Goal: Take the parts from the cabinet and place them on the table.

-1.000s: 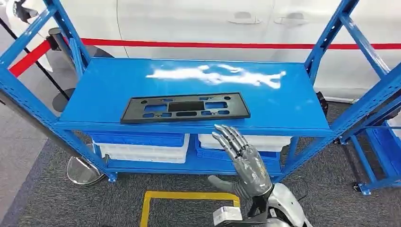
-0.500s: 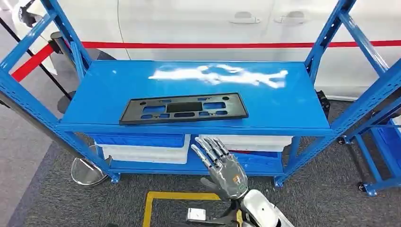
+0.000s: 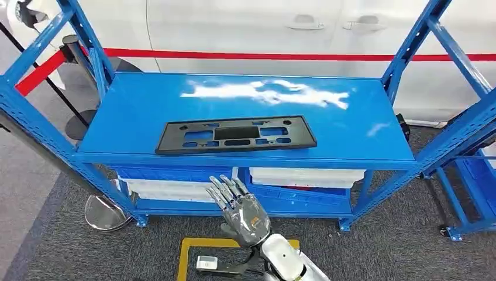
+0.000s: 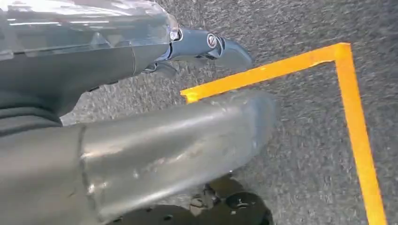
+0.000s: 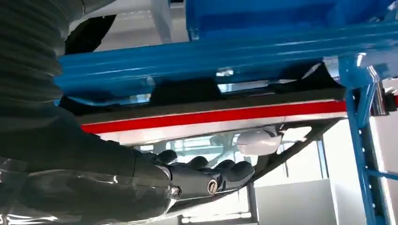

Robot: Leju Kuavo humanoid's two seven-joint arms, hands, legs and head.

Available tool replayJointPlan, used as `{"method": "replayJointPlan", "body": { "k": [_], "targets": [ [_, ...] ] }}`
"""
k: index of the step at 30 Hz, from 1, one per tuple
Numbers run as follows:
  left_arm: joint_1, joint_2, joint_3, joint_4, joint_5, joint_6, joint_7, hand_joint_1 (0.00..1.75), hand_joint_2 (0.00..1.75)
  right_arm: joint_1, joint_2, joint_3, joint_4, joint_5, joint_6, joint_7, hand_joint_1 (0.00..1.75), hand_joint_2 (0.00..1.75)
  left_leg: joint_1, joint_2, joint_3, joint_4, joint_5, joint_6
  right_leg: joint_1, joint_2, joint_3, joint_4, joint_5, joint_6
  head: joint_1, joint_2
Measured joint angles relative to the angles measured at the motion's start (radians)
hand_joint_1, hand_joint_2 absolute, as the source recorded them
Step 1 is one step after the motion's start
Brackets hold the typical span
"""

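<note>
A flat black plastic part [image 3: 236,134] with several cut-outs lies on the top shelf of the blue cabinet [image 3: 146,99], near its front edge. My right hand [image 3: 240,211] is raised in front of the lower shelf, below and slightly left of the part's middle. Its fingers are spread and it holds nothing. In the right wrist view that hand [image 5: 141,183] looks across the blue shelf's front edge toward the red tape and the car. My left hand [image 4: 117,70] hangs over the grey carpet with straight fingers [image 4: 206,44] and holds nothing.
White and blue bins [image 3: 304,175] sit on the lower shelf. Yellow tape [image 3: 187,246] marks the carpet in front of the cabinet. A white car [image 3: 234,29] stands behind it. A stanchion base [image 3: 105,212] is at the left and another blue rack [image 3: 474,175] at the right.
My right hand has dropped and moved left, from just under the top shelf's front edge to in front of the lower shelf. The part has stayed put.
</note>
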Motion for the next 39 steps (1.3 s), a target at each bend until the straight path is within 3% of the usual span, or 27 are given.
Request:
{"method": "replayJointPlan", "body": {
  "k": [2,3,4,5,7,8,9,12,13,14,15,18,19,20,21,23,24,25,27,29,30,33,34,35,36,38,39],
  "targets": [
    [-0.001,0.0,-0.004,0.001,0.001,-0.001,0.002,0.0,0.0,-0.003,0.002,0.0,0.008,-0.003,0.0,0.0,0.0,1.75,-0.003,0.001,0.002,0.0,-0.004,0.007,0.001,0.0,-0.088,0.163,-0.069,0.003,0.002,0.0],
    [0.0,0.002,-0.005,0.002,0.001,-0.003,0.003,0.0,0.0,-0.003,0.001,0.0,0.015,-0.003,0.001,0.0,0.0,1.75,-0.006,0.0,0.003,0.0,-0.006,0.011,0.001,0.0,-0.132,0.236,-0.087,0.002,0.002,0.0],
    [0.001,0.002,-0.006,0.003,0.001,-0.004,0.005,0.0,0.0,-0.003,0.001,0.0,0.018,-0.005,0.002,0.001,0.0,1.75,-0.009,0.0,0.006,0.0,-0.009,0.012,0.002,0.0,-0.154,0.261,-0.079,0.0,0.003,0.0],
    [0.002,0.002,-0.007,0.003,0.001,-0.005,0.005,0.0,0.0,-0.004,0.001,0.0,0.021,-0.006,0.003,0.0,0.0,1.75,-0.012,-0.001,0.011,0.0,-0.013,0.012,0.003,0.0,-0.152,0.239,-0.048,-0.005,0.002,0.0],
    [0.002,0.002,-0.01,0.004,0.001,-0.005,0.005,0.0,0.0,-0.01,0.001,0.0,0.021,-0.01,0.007,0.0,0.0,1.75,-0.018,-0.005,0.028,0.0,-0.023,0.012,0.012,0.0,-0.089,0.09,0.052,-0.025,0.005,0.0],
    [0.002,0.002,-0.011,0.004,0.001,-0.005,0.005,0.0,0.0,-0.015,0.001,0.0,0.021,-0.012,0.007,0.0,0.0,1.75,-0.021,-0.006,0.036,0.0,-0.029,0.011,0.019,0.001,-0.048,-0.002,0.098,-0.042,0.005,0.0],
    [0.001,-0.003,-0.013,0.004,0.001,-0.006,0.005,0.0,0.0,-0.02,0.002,0.0,0.021,-0.013,0.008,0.001,0.0,1.75,-0.024,-0.004,0.036,-0.002,-0.036,0.005,0.023,-0.001,-0.029,-0.029,0.077,-0.055,-0.002,0.0],
    [0.001,0.0,-0.014,0.004,0.004,-0.006,0.007,0.0,0.0,-0.023,0.001,0.0,0.02,-0.018,0.017,0.002,0.0,1.75,-0.015,-0.003,0.038,-0.009,-0.041,-0.011,0.031,0.003,-0.025,-0.051,0.072,-0.057,0.001,0.0],
    [-0.001,0.0,-0.016,0.004,0.005,-0.006,0.007,0.0,0.0,-0.025,0.002,0.0,0.019,-0.018,0.019,0.002,0.0,1.75,-0.02,-0.003,0.048,-0.015,-0.044,-0.016,0.026,0.005,-0.016,-0.065,0.072,-0.058,0.001,0.0],
    [0.0,0.006,-0.018,0.004,0.006,-0.006,0.007,0.0,0.0,-0.023,0.005,0.0,0.013,-0.019,0.024,0.002,0.0,1.75,-0.017,0.001,0.055,-0.012,-0.052,-0.019,0.012,0.002,0.008,-0.086,0.075,-0.054,0.003,0.0],
    [0.0,0.005,-0.021,0.004,0.008,-0.006,0.007,0.0,0.0,-0.027,0.005,0.0,0.013,-0.021,0.027,0.002,0.0,1.75,-0.02,0.002,0.044,0.026,-0.067,-0.024,0.01,0.002,0.024,-0.095,0.071,-0.059,-0.004,0.0],
    [-0.002,0.007,-0.025,0.004,0.012,-0.006,0.007,0.0,0.0,-0.028,0.005,0.0,0.013,-0.028,0.04,0.002,0.0,1.75,-0.008,0.002,-0.088,0.247,-0.145,-0.042,0.01,-0.002,0.046,-0.096,0.051,-0.058,-0.007,0.0],
    [0.001,0.008,-0.027,0.005,0.012,-0.005,0.008,0.0,0.0,-0.025,0.005,0.0,0.013,-0.03,0.041,0.002,0.0,1.75,-0.004,0.002,-0.123,0.288,-0.139,-0.048,0.009,-0.001,0.054,-0.094,0.042,-0.057,-0.008,0.0],
    [0.003,0.008,-0.028,0.005,0.012,-0.005,0.008,0.0,0.0,-0.024,0.005,0.0,0.013,-0.03,0.042,0.002,0.0,1.75,0.0,0.002,-0.13,0.275,-0.108,-0.052,0.008,0.003,0.063,-0.091,0.034,-0.055,-0.01,0.0],
    [0.006,0.009,-0.028,0.006,0.012,-0.005,0.008,0.0,0.0,-0.024,0.005,0.0,0.013,-0.031,0.042,0.002,0.0,1.75,0.003,0.003,-0.119,0.221,-0.058,-0.055,0.006,0.005,0.073,-0.087,0.023,-0.05,-0.009,0.0],
    [0.005,0.013,-0.029,0.007,0.012,-0.003,0.008,0.0,0.0,-0.024,0.005,0.0,0.013,-0.033,0.042,0.002,0.0,1.75,0.01,0.006,-0.058,0.042,0.059,-0.062,0.0,0.006,0.097,-0.075,-0.006,-0.035,-0.009,0.0],
    [0.008,0.011,-0.029,0.008,0.013,-0.003,0.009,0.0,0.0,-0.025,0.003,0.0,0.014,-0.033,0.044,0.002,0.0,1.75,0.004,0.007,-0.053,0.049,0.034,-0.063,0.004,0.006,0.094,-0.074,-0.014,-0.026,-0.012,0.0],
    [0.003,0.01,-0.03,0.008,0.013,-0.003,0.009,0.0,0.0,-0.026,0.004,0.0,0.013,-0.034,0.045,0.003,0.0,1.75,0.003,0.004,-0.045,0.019,0.025,-0.051,0.008,0.007,0.087,-0.062,-0.019,-0.02,-0.023,0.0],
    [0.002,0.01,-0.03,0.008,0.013,-0.002,0.01,0.0,0.0,-0.024,0.004,0.0,0.011,-0.034,0.045,0.003,0.0,1.75,0.001,0.003,-0.053,0.029,0.017,-0.029,0.01,0.006,0.087,-0.065,-0.017,-0.015,-0.008,0.0],
    [0.005,0.01,-0.03,0.008,0.013,-0.002,0.01,0.0,0.0,-0.025,0.004,0.0,0.011,-0.034,0.045,0.003,0.0,1.75,0.004,0.002,-0.036,0.022,0.011,-0.016,0.007,0.005,0.09,-0.059,-0.024,-0.005,-0.01,0.0],
    [0.006,0.009,-0.03,0.009,0.013,-0.002,0.01,0.0,0.0,-0.026,0.004,0.0,0.008,-0.034,0.045,0.003,0.0,1.75,0.003,0.002,-0.027,0.018,0.006,-0.008,0.004,0.004,0.072,-0.016,-0.03,-0.002,-0.002,0.0],
    [0.003,0.01,-0.03,0.009,0.013,-0.002,0.01,0.0,0.0,-0.025,0.003,0.0,0.006,-0.034,0.045,0.003,0.0,1.75,-0.002,0.002,-0.014,0.017,-0.009,0.007,0.004,0.003,-0.078,0.213,-0.117,0.003,0.005,0.0],
    [0.004,0.01,-0.03,0.009,0.013,-0.002,0.01,0.0,0.0,-0.023,0.002,0.0,0.006,-0.034,0.045,0.003,0.0,1.75,-0.006,0.001,-0.006,0.016,-0.015,0.008,0.005,0.003,-0.117,0.259,-0.125,0.001,0.005,0.0],
    [0.005,0.01,-0.03,0.009,0.013,-0.002,0.01,0.0,0.0,-0.022,0.002,0.0,0.006,-0.034,0.046,0.003,0.0,1.75,-0.009,-0.001,0.004,0.016,-0.022,0.009,0.006,0.003,-0.135,0.261,-0.104,-0.003,0.005,0.0],
    [0.007,0.01,-0.03,0.01,0.013,-0.002,0.01,0.0,0.0,-0.022,0.001,0.0,0.006,-0.034,0.046,0.003,0.0,1.75,-0.013,-0.001,0.017,0.016,-0.031,0.009,0.012,0.003,-0.131,0.219,-0.056,-0.012,0.006,0.0],
    [0.005,0.01,-0.03,0.009,0.013,-0.002,0.009,0.0,0.0,-0.022,0.001,0.0,0.005,-0.034,0.046,0.003,0.0,1.75,-0.024,-0.003,0.047,0.013,-0.049,0.009,0.024,0.003,-0.079,0.053,0.071,-0.044,0.008,0.0],
    [0.007,0.006,-0.03,0.009,0.013,-0.002,0.009,0.0,0.0,-0.023,0.001,0.0,0.005,-0.034,0.046,0.003,0.0,1.75,-0.02,-0.002,0.051,0.009,-0.056,0.01,0.038,0.001,-0.06,-0.013,0.105,-0.07,0.007,0.0]
  ]
}}
